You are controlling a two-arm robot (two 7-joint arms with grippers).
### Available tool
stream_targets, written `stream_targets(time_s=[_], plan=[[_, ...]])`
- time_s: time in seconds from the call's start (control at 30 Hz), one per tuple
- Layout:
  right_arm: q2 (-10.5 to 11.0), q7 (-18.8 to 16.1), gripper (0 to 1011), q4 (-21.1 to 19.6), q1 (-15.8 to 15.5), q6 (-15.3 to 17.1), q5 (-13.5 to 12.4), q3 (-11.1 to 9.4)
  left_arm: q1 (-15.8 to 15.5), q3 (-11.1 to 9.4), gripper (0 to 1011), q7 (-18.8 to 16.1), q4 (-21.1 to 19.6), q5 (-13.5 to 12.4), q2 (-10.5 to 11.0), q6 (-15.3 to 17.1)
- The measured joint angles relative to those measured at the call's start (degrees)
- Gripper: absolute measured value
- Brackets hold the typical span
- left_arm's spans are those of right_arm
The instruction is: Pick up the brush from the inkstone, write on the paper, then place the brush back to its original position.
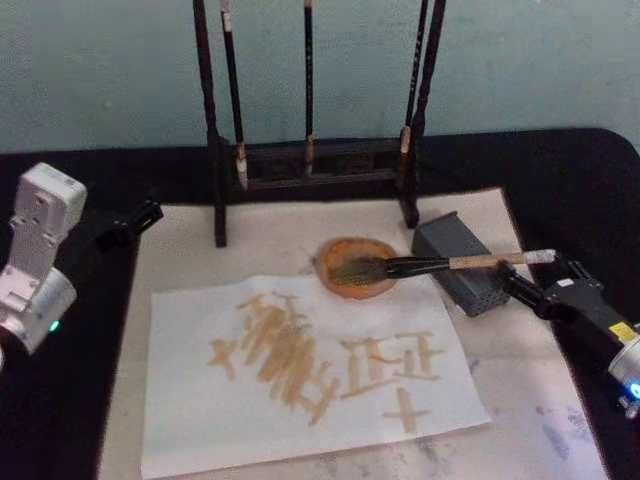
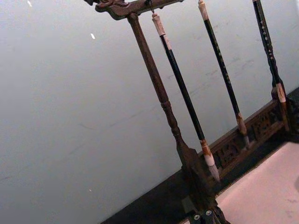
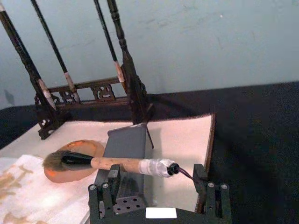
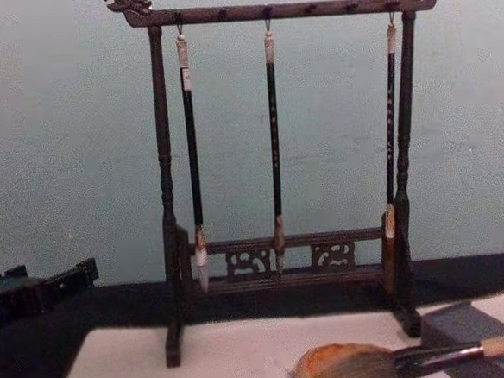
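While the brush point(image 1: 440, 264) lies just right of the head view's centre, its bushy grey-brown head rests on the orange inkstone point(image 1: 345, 288). Its pale handle crosses the top of a grey block point(image 1: 472, 288), and the white-wrapped end points toward the right edge of the frame.

Around that end, at the lower right, is the right gripper point(image 1: 536, 274). Its claw is spread wide, and in the right wrist view the handle's end sits between the two fingers with the claw not closed on it.

Below the inkstone, in the lower middle of the frame, the paper point(image 1: 190, 420) carries many tan strokes. It lies on a pale mat point(image 1: 180, 245) over the black table point(image 1: 580, 170).

At the top centre a dark wooden rack point(image 1: 218, 150) stands at the mat's far edge, with three slim dark brushes point(image 1: 308, 90) hanging from it.

The left gripper point(image 1: 145, 214) is parked near the left edge of the frame, beside the mat's upper left corner and well apart from the brush. Its claw is open.
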State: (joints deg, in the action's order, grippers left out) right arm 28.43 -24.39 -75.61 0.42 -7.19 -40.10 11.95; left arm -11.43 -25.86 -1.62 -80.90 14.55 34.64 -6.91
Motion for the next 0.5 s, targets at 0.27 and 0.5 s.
stream_targets(time_s=[0.27, 0.5], plan=[[-1.38, -2.79, 1001, 1.78, 0.52, 1.61, -2.21, -1.25, 0.0, 0.0, 1000, 0.0, 0.0, 0.0, 0.0, 0.0], [-2.23, -5.1, 1001, 2.76, 0.9, 2.84, -4.41, -1.82, 0.0, 0.0, 1002, 0.0, 0.0, 0.0, 0.0, 0.0]])
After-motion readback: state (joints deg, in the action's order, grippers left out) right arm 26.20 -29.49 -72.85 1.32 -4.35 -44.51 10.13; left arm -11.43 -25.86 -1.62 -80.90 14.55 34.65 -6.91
